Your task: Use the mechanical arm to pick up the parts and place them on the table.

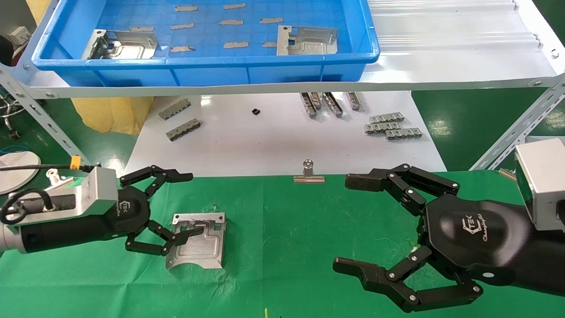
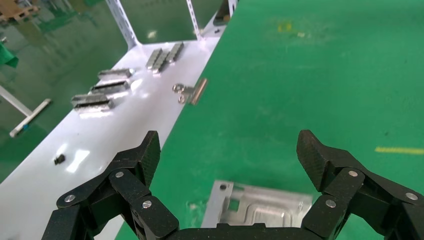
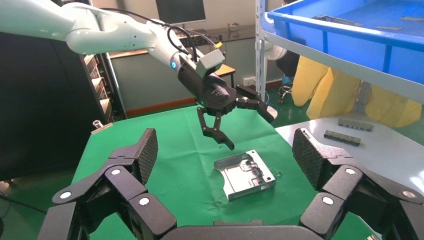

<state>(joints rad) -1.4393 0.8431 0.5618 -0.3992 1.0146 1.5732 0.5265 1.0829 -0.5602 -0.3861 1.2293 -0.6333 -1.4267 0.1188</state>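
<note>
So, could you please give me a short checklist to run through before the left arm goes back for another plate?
1. Shiny silver stamped plate lies flat on the wrinkled green cloth table: ok.
2. Left gripper jaws open, holding nothing: ok.
3. Left gripper clear above the plate, as the right wrist view shows: ok.
4. Two more silver plates, one at the left and one at the right, wait in the blue plastic bin: ok.
5. Right gripper open over the cloth, apart from the left: ok.
6. Bin's near wall lies across the reach path; clearance: cannot tell.
</note>
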